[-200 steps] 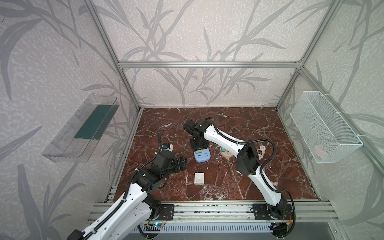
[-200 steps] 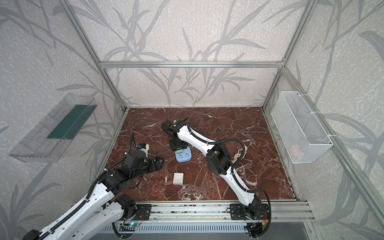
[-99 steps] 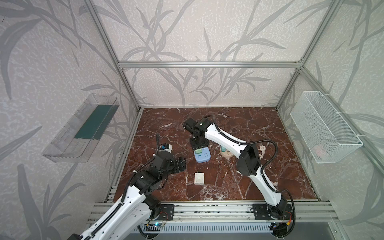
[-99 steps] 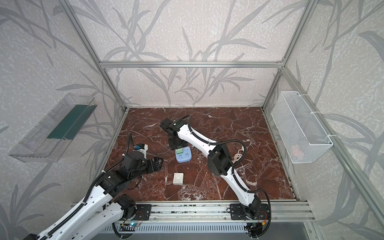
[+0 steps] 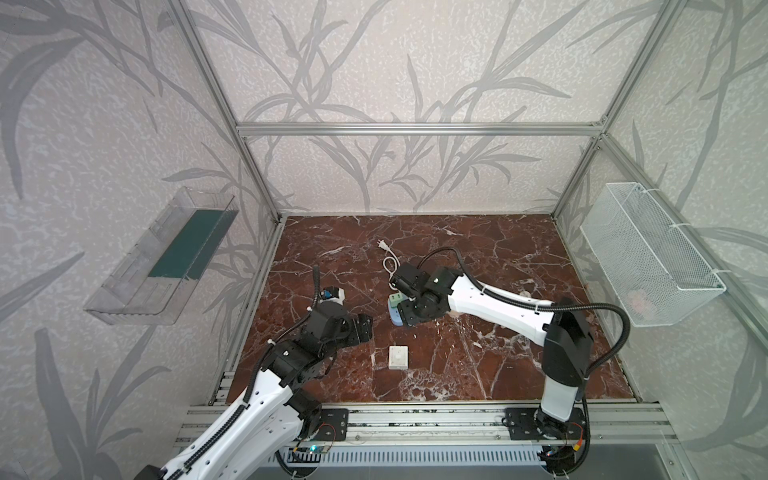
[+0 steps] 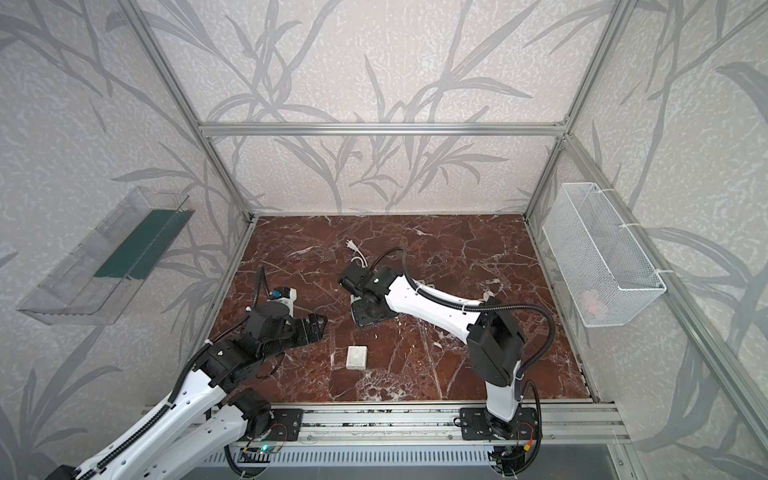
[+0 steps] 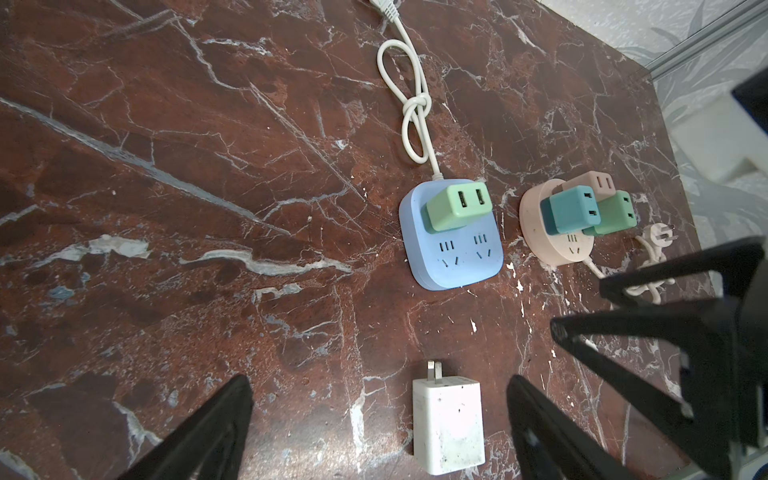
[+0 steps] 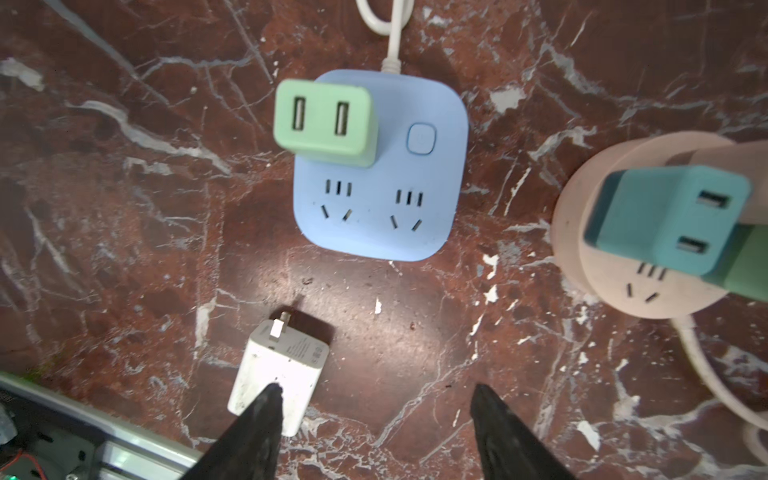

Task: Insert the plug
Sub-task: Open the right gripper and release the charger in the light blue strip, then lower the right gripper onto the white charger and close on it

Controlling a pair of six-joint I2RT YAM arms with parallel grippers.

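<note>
A white plug [image 5: 397, 357] [image 6: 356, 357] lies flat on the marble floor, prongs pointing at the blue power strip [image 7: 457, 257] [image 8: 395, 224]. A green USB adapter [image 8: 324, 122] [image 7: 457, 205] sits in the strip's far socket row, and the two near sockets are bare. My right gripper [image 5: 405, 313] [image 8: 375, 388] hangs open above the strip's near edge with nothing between its fingers. My left gripper [image 5: 365, 328] [image 7: 379, 382] is open, well above the floor to the left of the white plug [image 7: 449, 424], holding nothing.
Right of the blue strip stands a round pink strip [image 7: 552, 245] carrying teal, green and pink adapters. The blue strip's knotted white cord [image 5: 388, 266] trails toward the back. A wire basket [image 5: 648, 257] hangs on the right wall and a clear shelf [image 5: 166, 257] on the left.
My right gripper's jaws have opened and the gripper has shifted a little toward the front over the blue strip. The left arm has stayed put.
</note>
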